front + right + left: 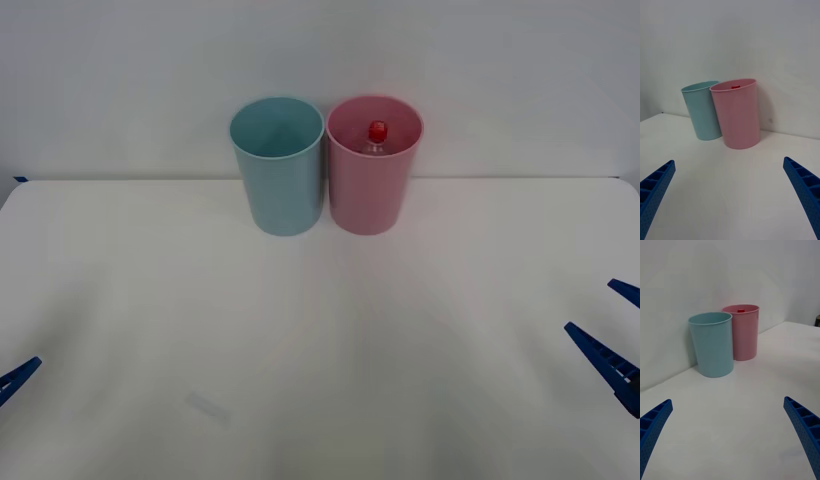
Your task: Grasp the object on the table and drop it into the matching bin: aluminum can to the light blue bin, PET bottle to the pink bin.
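- the pet bottle [377, 138] already stands inside the pink bin [372, 190], its red cap uppermost and its long axis upright; only the cap and a little of the clear shoulder show inside the rim.
- the light blue bin [280, 180] stands just beside the pink one, on the robot's left of it, with nothing to be seen in it.
- the right gripper [730, 195] hangs well above the table [320, 350], fingers spread wide and holding nothing; the pink bin lies well ahead of its fingertips.
- the left gripper [728, 435] sits likewise, fingers wide apart and empty, with the light blue bin the nearer one ahead of it.
- judging by this, the sorting looks done: nothing lies between either pair of fingers, and the right arm is the nearer to the bottle.
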`<control>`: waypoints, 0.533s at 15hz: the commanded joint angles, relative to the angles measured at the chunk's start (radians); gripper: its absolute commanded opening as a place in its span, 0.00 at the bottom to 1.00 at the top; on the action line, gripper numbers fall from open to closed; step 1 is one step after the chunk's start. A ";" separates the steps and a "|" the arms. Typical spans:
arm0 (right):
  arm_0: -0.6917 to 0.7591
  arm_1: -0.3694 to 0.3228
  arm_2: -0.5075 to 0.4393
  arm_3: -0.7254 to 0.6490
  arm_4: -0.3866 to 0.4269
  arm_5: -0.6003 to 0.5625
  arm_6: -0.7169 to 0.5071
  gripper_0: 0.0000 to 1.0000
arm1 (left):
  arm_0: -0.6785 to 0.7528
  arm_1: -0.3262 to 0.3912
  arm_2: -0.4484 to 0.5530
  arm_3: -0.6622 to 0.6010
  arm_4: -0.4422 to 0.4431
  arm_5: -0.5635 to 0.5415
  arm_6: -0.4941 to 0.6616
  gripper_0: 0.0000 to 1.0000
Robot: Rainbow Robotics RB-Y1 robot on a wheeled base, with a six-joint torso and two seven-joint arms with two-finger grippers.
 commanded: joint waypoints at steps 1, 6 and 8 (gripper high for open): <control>0.000 0.000 0.000 0.000 0.000 0.000 0.000 1.00 | 0.020 0.000 0.004 0.001 0.014 -0.002 0.009 1.00; 0.000 0.000 0.000 0.000 0.000 0.000 0.000 1.00 | 0.005 -0.002 -0.005 0.003 0.016 0.013 0.106 1.00; 0.000 0.000 0.000 0.000 0.000 0.000 0.000 1.00 | -0.003 -0.002 -0.011 0.015 0.018 0.015 0.129 1.00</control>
